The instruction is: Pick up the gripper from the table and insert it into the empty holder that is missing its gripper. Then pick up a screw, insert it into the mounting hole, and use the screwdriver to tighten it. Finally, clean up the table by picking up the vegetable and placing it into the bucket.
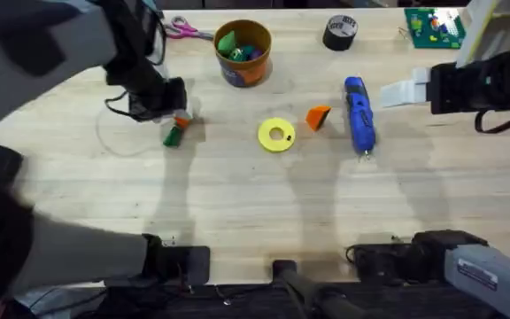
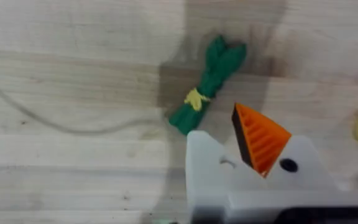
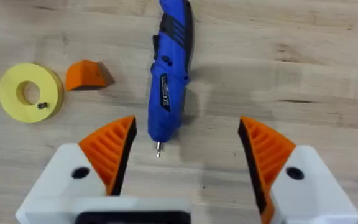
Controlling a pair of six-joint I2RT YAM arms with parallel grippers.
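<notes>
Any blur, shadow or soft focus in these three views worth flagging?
Overhead: the left arm rises close under the camera, large, dark and blurred, while the small round orange bucket stays sharp. Left wrist: a soft shadow falls across the slim green toy vegetable. Right wrist: the blue pen-shaped screwdriver is sharp and throws a faint shadow on the wood.

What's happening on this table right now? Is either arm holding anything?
Neither arm holds anything yet. The left tool hangs just above the green vegetable, which lies flat on the table. The right tool is open over the tip end of the blue screwdriver without touching it. The loose orange wedge lies unmounted between the screwdriver and the yellow disc. The orange bucket stands at the far side.
</notes>
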